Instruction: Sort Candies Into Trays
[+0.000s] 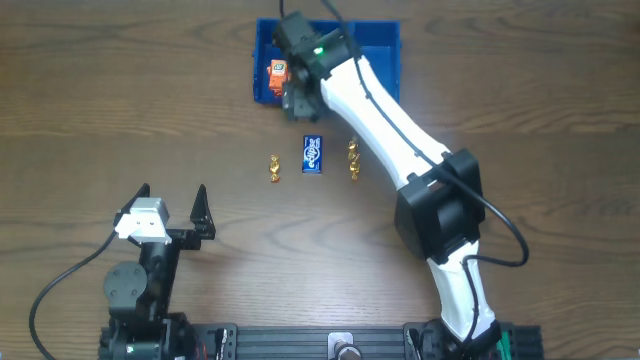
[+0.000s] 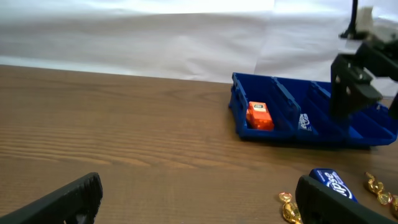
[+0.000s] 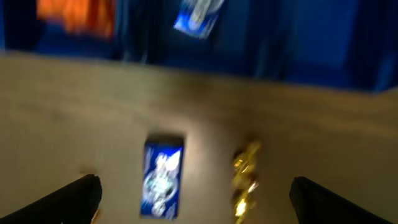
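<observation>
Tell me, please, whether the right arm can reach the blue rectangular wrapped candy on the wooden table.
Probably yes: the blue rectangular wrapped candy lies uncovered just ahead of the open right gripper, and the gold foil candies beside it lie apart from it.

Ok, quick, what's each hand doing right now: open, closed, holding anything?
Left hand: open, holding nothing.
Right hand: open, holding nothing.

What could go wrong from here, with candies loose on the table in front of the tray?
1. The blue candy lies close beside the gold candies; the open right tool might nudge or catch a gold one when it closes.
2. The right tool sits near the front wall of the tray, so a low move could bump and shift the tray.
</observation>
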Robot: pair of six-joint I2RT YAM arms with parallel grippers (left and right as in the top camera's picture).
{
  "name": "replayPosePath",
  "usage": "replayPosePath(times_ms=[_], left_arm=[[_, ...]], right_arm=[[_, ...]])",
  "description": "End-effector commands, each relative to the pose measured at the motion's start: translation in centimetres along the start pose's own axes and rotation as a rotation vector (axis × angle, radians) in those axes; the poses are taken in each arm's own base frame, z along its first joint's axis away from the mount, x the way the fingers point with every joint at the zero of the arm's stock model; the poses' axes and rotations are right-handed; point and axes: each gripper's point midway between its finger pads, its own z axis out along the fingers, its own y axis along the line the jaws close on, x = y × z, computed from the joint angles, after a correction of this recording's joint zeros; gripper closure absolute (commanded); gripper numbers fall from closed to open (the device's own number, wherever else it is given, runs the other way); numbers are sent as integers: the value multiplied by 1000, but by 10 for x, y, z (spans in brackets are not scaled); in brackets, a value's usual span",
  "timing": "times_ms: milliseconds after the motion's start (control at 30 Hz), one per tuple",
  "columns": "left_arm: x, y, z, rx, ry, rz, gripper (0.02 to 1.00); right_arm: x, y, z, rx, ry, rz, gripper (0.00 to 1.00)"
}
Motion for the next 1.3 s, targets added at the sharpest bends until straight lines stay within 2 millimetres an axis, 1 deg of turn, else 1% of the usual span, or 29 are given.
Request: replayPosePath(times_ms=[33,233,300,400,467,633,833,900,967,1100,1133,1167,1200,1300], left_arm=[[17,-1,1,13,48,9,20],[17,-1,1,13,48,9,20],[17,-1,1,13,48,9,23],[17,-1,1,13,48,9,20],[17,-1,1,13,48,9,20],[17,-1,1,13,48,9,20],[17,-1,1,13,48,9,20],[17,-1,1,13,48,9,20],[17,-1,1,13,48,9,20],[17,-1,1,13,48,9,20],[17,-1,1,13,48,9,20],[17,-1,1,13,48,9,23],[17,-1,1,13,48,9,20],[17,-1,1,13,48,9,20]], right_arm=[[37,15,19,-30,102,-2,3],[53,28,50,-22,119,-18,3],[58,29,63,-8,136,-14,3],[62,28,76,11,156,6,3],[65,28,81,21,167,31,3],[65,28,84,24,168,56,1],[62,20,86,27,173,100,1],[63,21,88,21,175,101,1],[65,20,95,10,180,107,1],[64,20,96,5,174,104,9],[63,21,97,3,170,103,42],[62,21,96,1,168,104,97],[62,21,97,1,168,104,185],[61,22,97,-2,165,104,518]])
